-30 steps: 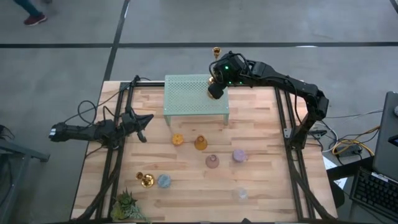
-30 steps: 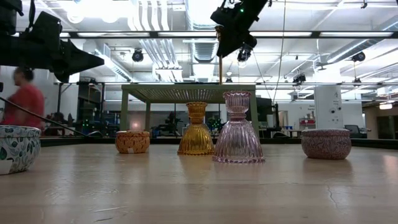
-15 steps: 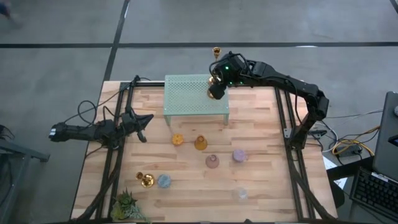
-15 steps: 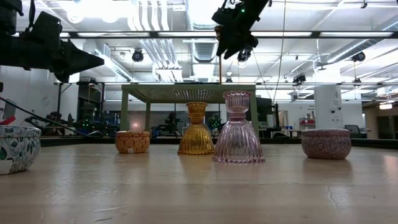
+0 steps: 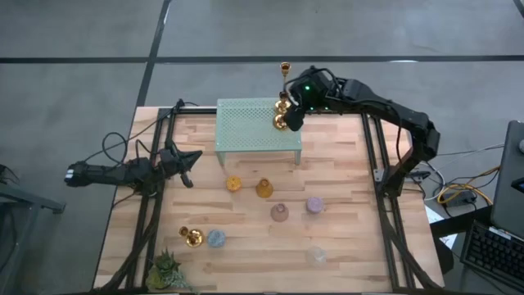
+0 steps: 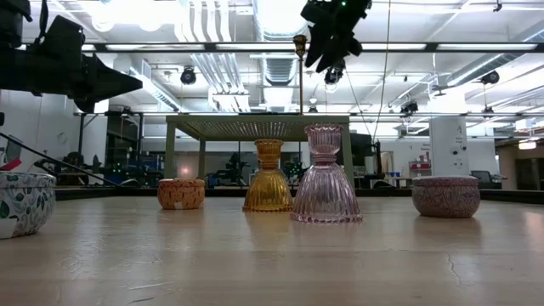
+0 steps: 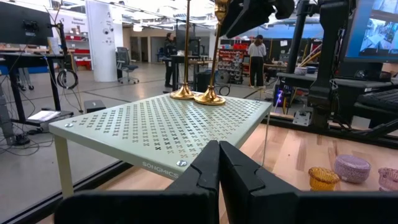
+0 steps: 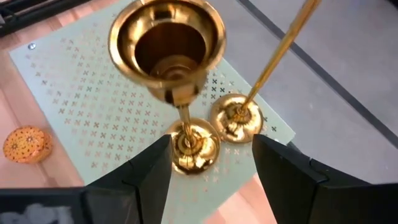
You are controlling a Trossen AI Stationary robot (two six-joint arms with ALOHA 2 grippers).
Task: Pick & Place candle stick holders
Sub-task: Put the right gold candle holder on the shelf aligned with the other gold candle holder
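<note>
Candlestick (image 8: 177, 93) upright on mint stand (image 8: 93, 118)

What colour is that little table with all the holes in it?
Pale mint green. The perforated stand shows best in the left wrist view, its top punched with small cross-shaped holes.

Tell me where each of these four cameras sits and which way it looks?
High view: overhead, straight down on the table; both arms show.
Low view: table height, looking level past the pink holder; arms overhead.
Left wrist view: behind the shut left gripper, facing the green stand.
Right wrist view: above the open right gripper, looking down on two gold candlesticks.
Both wrist views share those candlesticks on the stand.
</note>
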